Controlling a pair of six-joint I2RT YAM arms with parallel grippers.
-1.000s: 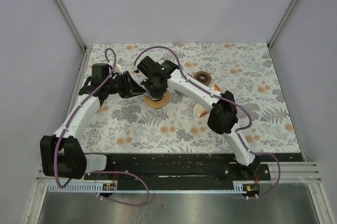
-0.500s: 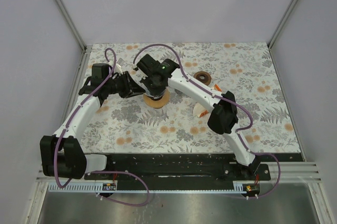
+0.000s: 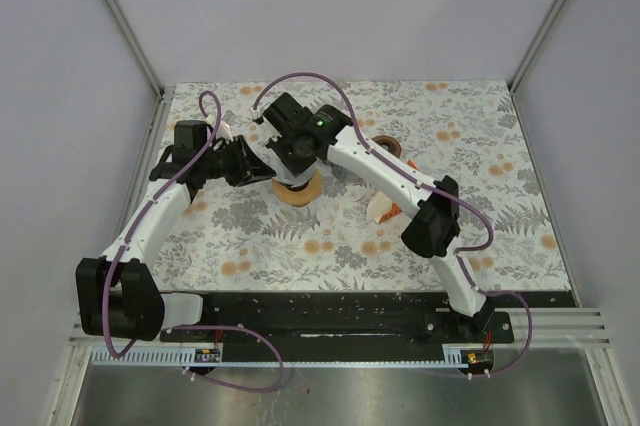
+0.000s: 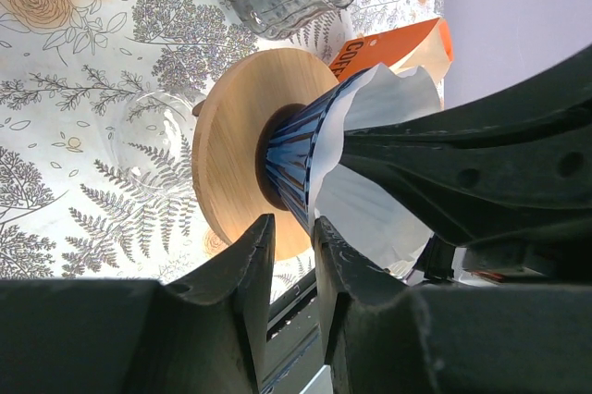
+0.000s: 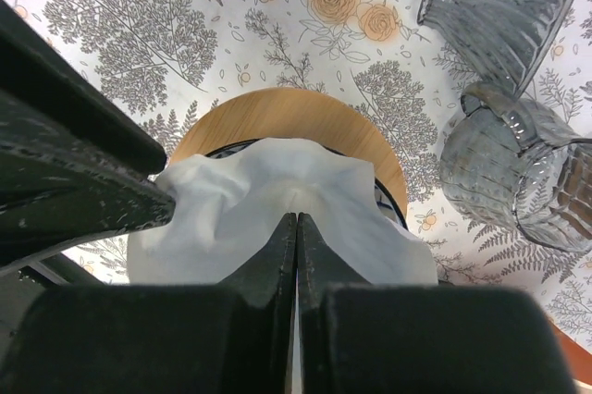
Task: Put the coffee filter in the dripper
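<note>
The dripper (image 4: 294,149) is a blue ribbed cone on a round wooden base (image 5: 305,116) and stands left of centre on the floral cloth (image 3: 300,192). A white coffee filter (image 5: 277,190) sits in the cone, its wavy rim sticking out above it (image 4: 388,103). My left gripper (image 4: 290,226) comes in from the left, jaws narrowed onto the cone's upper rim. From above, my right gripper (image 5: 296,215) is shut, its tips pressed into the middle of the filter. No paper shows between those tips.
Ribbed grey glass vessels (image 5: 513,167) stand just right of the dripper, with a glass funnel (image 5: 504,10) beyond them. An orange and white packet (image 4: 393,43) lies to the right of it (image 3: 385,208). A brown disc (image 3: 385,147) rests further back.
The right arm has risen a little, while its gripper stays over the dripper. The left arm holds still.
</note>
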